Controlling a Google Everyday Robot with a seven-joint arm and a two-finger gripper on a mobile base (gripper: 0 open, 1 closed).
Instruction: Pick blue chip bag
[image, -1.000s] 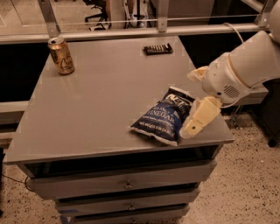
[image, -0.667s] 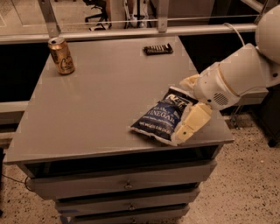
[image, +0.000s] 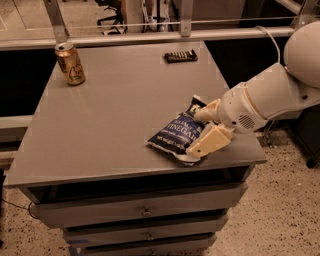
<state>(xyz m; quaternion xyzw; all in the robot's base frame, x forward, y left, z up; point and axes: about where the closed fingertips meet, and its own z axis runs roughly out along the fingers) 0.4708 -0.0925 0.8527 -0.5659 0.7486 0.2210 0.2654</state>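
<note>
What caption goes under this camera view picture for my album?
Robot's tool at one end of the blue chip bag near the gray table edge, gold can at the far corner.

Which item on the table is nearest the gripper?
The blue chip bag, front right, with the gripper at its end; the gold soda can and black object sit far back.

A grey desk (image: 115, 115) with stacked drawers (image: 145, 212) below (each with a small knob). A gold soda can (image: 70, 63) stands upright at its far left corner. A small dark ridged bar (image: 180, 56) lies flat near the far edge, well apart from the can. The floor (image: 285, 210) is speckled. The tool (image: 194, 133) is at the desk's near right side.
</note>
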